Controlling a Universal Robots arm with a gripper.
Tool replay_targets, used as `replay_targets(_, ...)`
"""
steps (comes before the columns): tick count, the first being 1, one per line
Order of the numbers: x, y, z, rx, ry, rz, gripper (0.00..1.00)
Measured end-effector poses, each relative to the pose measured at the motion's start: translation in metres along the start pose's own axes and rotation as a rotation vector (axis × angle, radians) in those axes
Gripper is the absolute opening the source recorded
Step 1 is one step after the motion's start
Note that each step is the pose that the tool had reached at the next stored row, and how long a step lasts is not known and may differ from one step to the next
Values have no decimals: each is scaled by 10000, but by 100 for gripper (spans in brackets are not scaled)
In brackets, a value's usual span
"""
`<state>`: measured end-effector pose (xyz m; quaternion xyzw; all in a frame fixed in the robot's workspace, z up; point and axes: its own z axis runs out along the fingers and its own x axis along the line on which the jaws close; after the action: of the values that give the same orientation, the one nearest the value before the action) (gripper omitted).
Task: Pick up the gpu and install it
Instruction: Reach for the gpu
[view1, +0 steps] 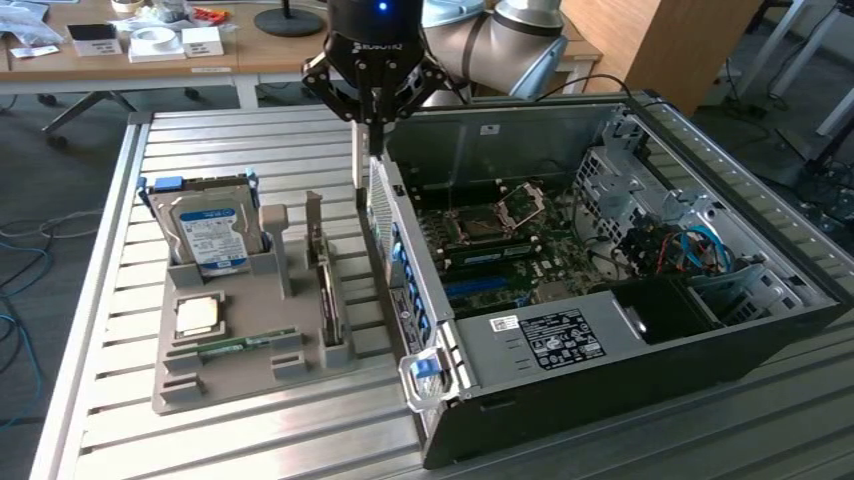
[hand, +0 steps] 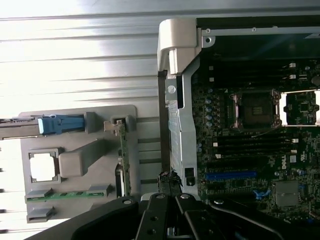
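Note:
The gpu (view1: 327, 290) stands on edge in a slot of the grey parts tray (view1: 240, 375), its silvery bracket rising at the far end. From the wrist camera its thin green edge, the gpu (hand: 123, 155), runs along the tray (hand: 75, 115) side nearest the computer. My gripper (view1: 360, 180) hangs over the edge of the open computer case (view1: 641, 330) nearest the tray, above and beyond the card's bracket end. Its slim fingers look pressed together, shut with nothing in them, and the gripper (hand: 169, 182) points down above that edge.
In the tray a hard drive (view1: 207, 235) with a blue label stands upright, with a CPU (view1: 198, 315) lying flat and a green memory stick (view1: 247, 343) standing on its long edge. The motherboard (view1: 514, 250) lies exposed inside the case. A desk with boxes is behind the slatted table.

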<state>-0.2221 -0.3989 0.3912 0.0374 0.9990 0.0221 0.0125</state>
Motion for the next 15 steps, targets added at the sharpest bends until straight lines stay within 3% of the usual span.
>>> replay_targets(7, 94, -7, -1, -1, -1, 0, 11)
replay_targets(15, 284, -21, -5, -1, 0, 0, 11)
